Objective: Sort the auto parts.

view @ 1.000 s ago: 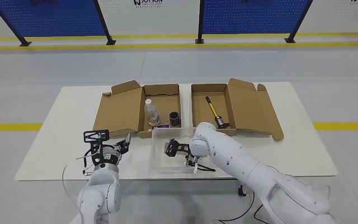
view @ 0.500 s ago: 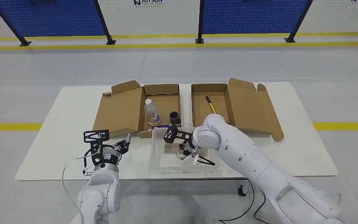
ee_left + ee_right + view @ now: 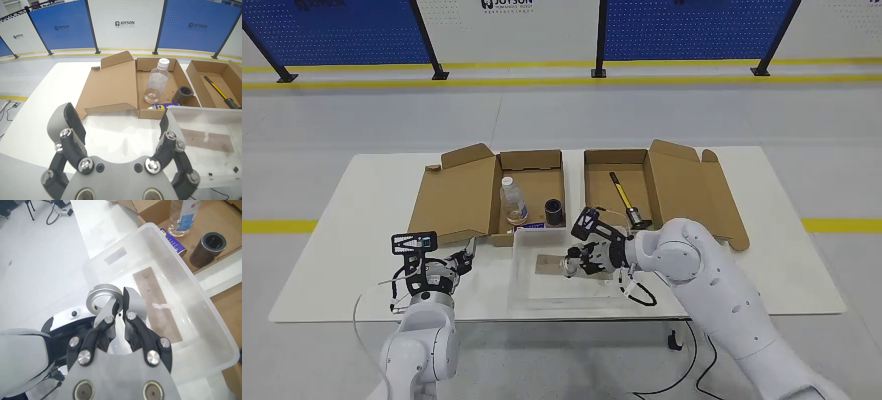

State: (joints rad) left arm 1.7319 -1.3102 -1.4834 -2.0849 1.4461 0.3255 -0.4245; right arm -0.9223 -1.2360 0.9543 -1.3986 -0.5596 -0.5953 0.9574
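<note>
From above, the right gripper hung over the clear bin at the front of the worktop, and what it held was too small to make out from up there. The left gripper was held up high just beside the bin's left side. Behind the bin lay two open cardboard boxes: the left box held a bottle and a dark cylinder, and the right box held a hammer.

On the left wrist view, the left gripper was spread wide with nothing between its pads, over bare worktop beside the bin's wall. Beyond it the bottle stood upright, a spray can lay on its side by the box's front wall, and the dark cylinder sat beside it.

On the right wrist view, there it was: the right gripper was pinched tight on the rim of a silver metal ring, held up above the bin. The cylinder stood just beyond the bin's rim.
</note>
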